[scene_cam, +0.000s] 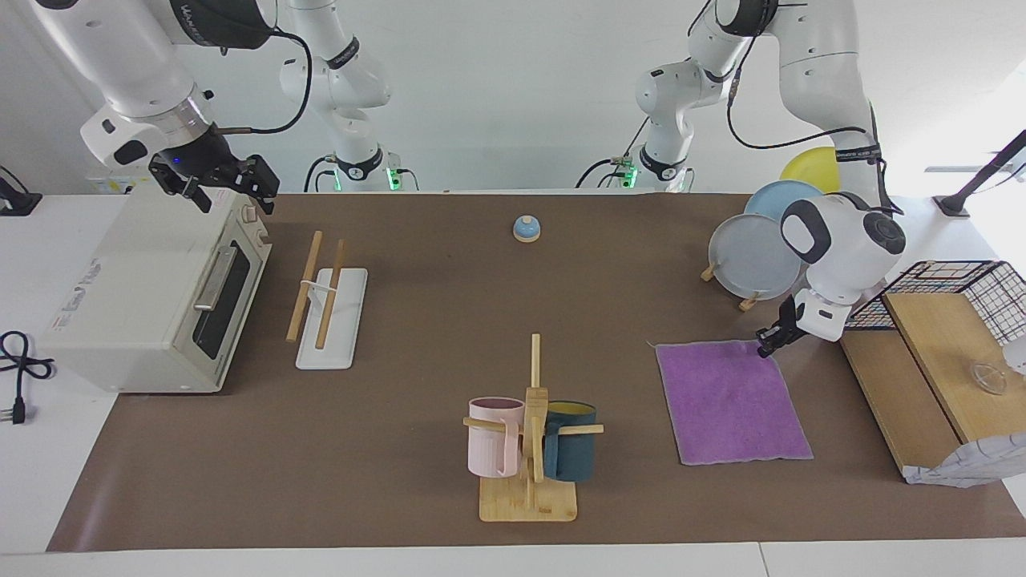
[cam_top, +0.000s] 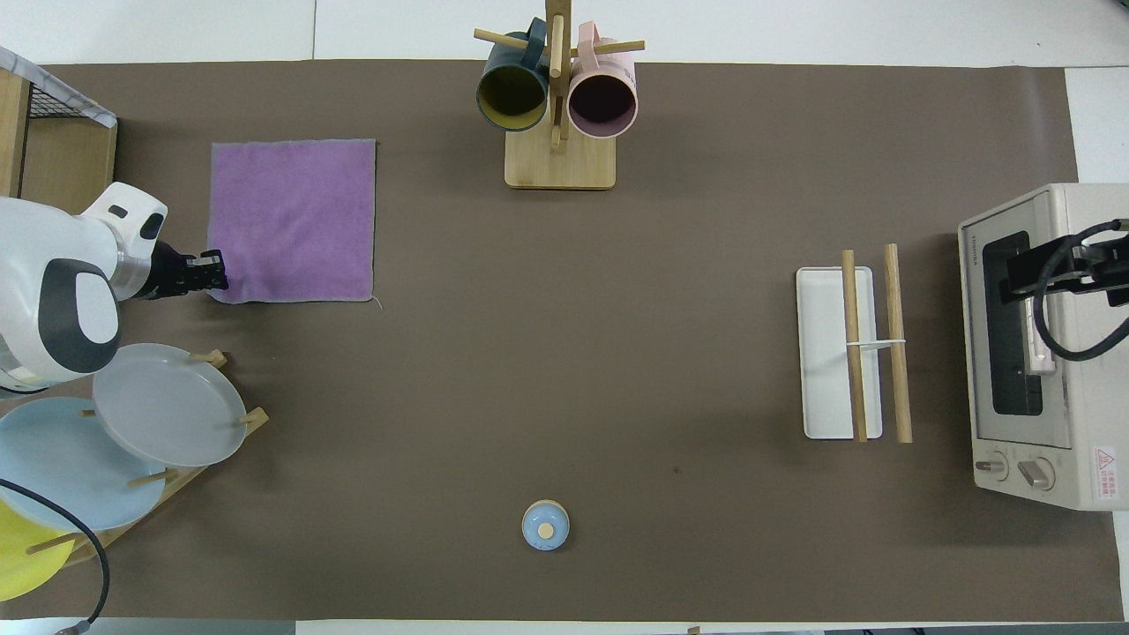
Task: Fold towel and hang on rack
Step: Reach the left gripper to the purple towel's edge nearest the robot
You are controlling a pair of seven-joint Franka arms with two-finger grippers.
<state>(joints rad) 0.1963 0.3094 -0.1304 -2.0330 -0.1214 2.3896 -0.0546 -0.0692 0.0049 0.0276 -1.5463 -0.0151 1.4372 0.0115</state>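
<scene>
Toaster oven (cam_top: 1041, 344) — red warning sticker (text illegible).

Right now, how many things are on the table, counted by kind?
Plates: 3 (grey, blue, yellow)
Mugs: 2 (pink, dark blue)
Towel: 1
Rack: 1
Mug tree: 1
Plate stand: 1
Oven: 1
Bell: 1
Shelf: 1
Total: 12

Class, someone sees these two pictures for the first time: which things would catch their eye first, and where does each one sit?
The purple towel lies flat at the left arm's end of the table, with the left gripper low at its corner nearest the robots. The rack stands untouched at the right arm's end, in front of the toaster oven, over which the right gripper waits. Midway stands a mug tree with two mugs.
</scene>
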